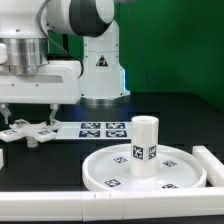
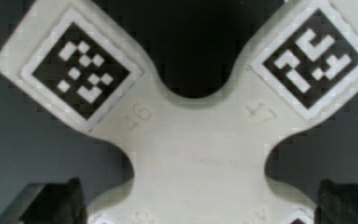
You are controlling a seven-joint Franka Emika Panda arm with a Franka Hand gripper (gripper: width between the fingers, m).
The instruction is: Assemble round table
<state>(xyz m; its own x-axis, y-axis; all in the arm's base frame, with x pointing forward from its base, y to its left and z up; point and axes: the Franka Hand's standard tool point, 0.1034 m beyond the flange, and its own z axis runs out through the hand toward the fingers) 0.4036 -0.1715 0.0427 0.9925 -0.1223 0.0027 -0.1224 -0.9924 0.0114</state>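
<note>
The white cross-shaped piece (image 1: 27,131) lies on the dark table at the exterior view's left. My gripper (image 1: 28,118) is lowered right over it. In the wrist view the cross-shaped piece (image 2: 194,130) fills the frame, with two tagged arms spreading away. My gripper (image 2: 197,205) is open, with a dark finger on each side of the piece's middle. I cannot tell whether the fingers touch it. The large rimmed round disc (image 1: 105,168) lies in front at the exterior view's right. The short thick cylinder post (image 1: 145,145) stands upright on it.
The marker board (image 1: 100,128) lies flat behind the disc, beside the arm's base (image 1: 100,75). A long white rail (image 1: 40,205) runs along the front edge. Another white rail (image 1: 212,165) lies at the exterior view's right of the disc.
</note>
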